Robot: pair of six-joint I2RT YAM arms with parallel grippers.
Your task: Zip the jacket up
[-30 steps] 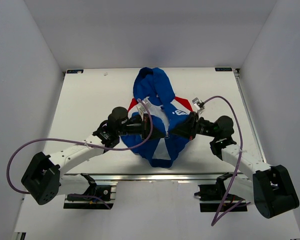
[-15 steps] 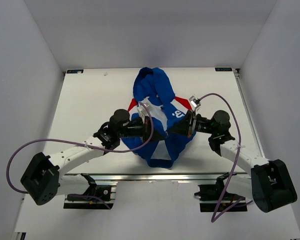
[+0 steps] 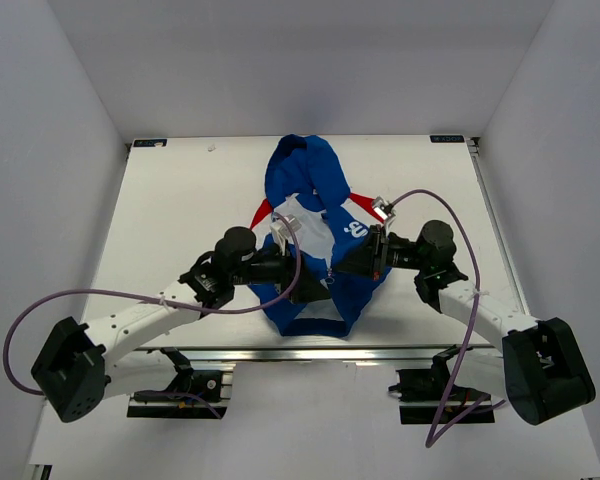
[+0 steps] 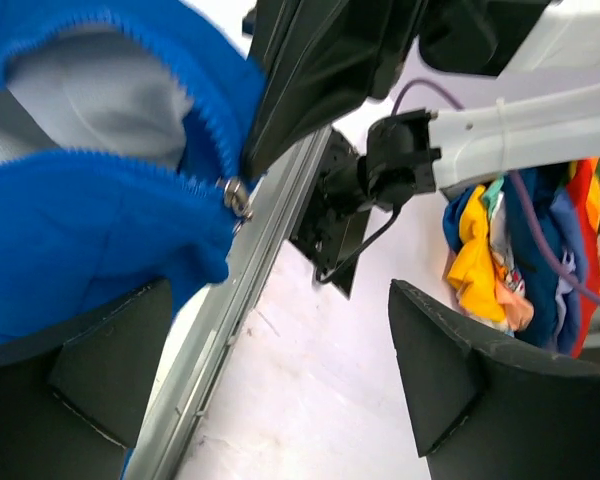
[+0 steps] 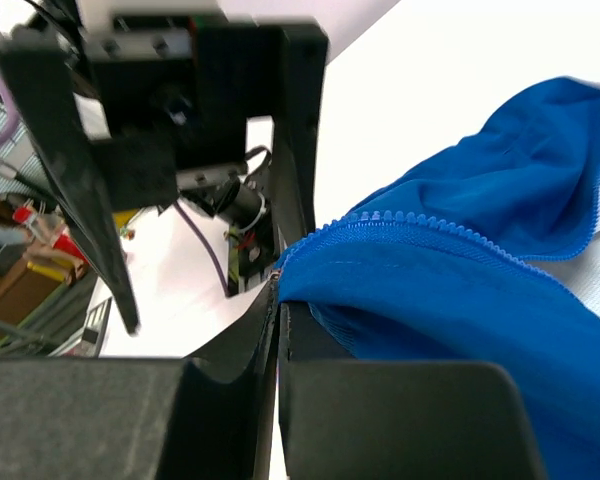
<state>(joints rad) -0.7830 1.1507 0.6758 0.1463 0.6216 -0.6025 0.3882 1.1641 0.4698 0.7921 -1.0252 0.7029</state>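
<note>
The jacket (image 3: 310, 175) lies bunched in the middle of the table, blue with red shoulder panels and white lining, hood at the far side. My right gripper (image 3: 342, 270) is shut on its lower front edge, right beside the zip teeth (image 5: 410, 225); in the right wrist view the fingers (image 5: 280, 300) pinch the blue cloth (image 5: 460, 300). My left gripper (image 3: 318, 283) stands wide open just left of that spot. In the left wrist view nothing lies between its fingers (image 4: 450, 380), and the metal zip slider (image 4: 237, 196) hangs on the blue edge above its left finger.
The white table (image 3: 170, 200) is walled on three sides. An aluminium rail (image 4: 230, 300) runs along its near edge, with the right arm's mount (image 4: 330, 215) beyond. A heap of coloured cloth (image 4: 485, 240) lies off the table.
My left gripper has opened and let go of the jacket, then drawn back a little toward the near edge. The right gripper stays shut on the edge and has barely moved.
</note>
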